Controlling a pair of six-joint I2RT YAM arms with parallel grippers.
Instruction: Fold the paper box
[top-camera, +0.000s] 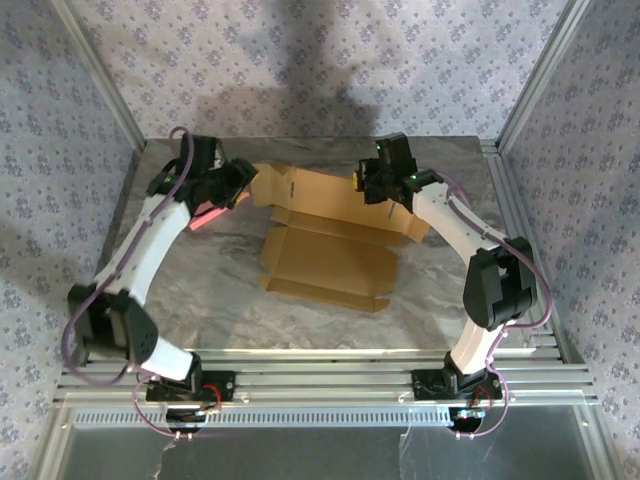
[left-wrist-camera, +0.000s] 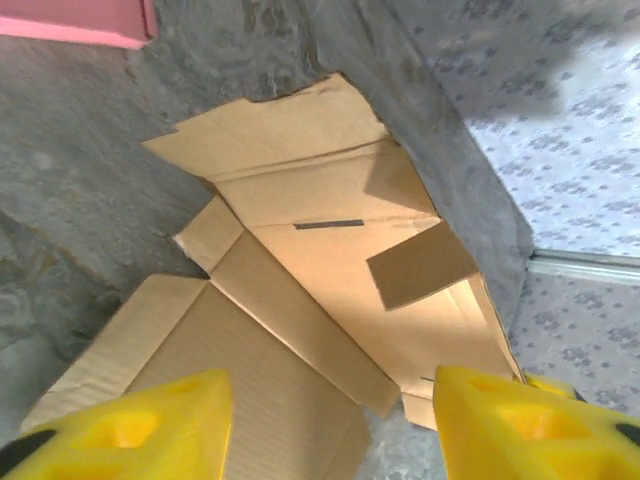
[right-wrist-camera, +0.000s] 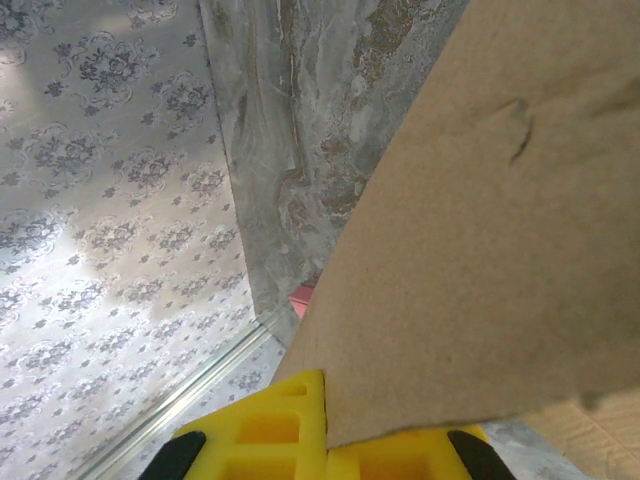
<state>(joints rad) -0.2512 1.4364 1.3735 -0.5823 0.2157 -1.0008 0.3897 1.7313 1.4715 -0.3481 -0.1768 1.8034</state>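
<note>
Claw, right: the right gripper (right-wrist-camera: 325, 432) is pinched together on an edge of the paper box (top-camera: 330, 250). The brown sheet runs straight in between its yellow pads, and that flap stands lifted off the table (top-camera: 300, 325), probably so that it can be swung over along its crease.
Claw, left: the left gripper (left-wrist-camera: 330, 420) hangs with its pads well apart and nothing between them, above the box's left end. It is likely placed there to steady or take a panel while the other side is raised.
Box: it lies opened out toward the far side of the table, between the two arms. The near panel is flat, and the far panels and side flaps are creased and partly raised.
Stage: early, by my judgement, since no wall is locked upright yet.
Pink piece: the pink flat rectangle (left-wrist-camera: 70, 22) rests on the table under the left arm, near the box's left end but apart from it and out of the fold's way.
Risk: a pinch on one edge may drag the whole sheet unless the other end is held down.
</note>
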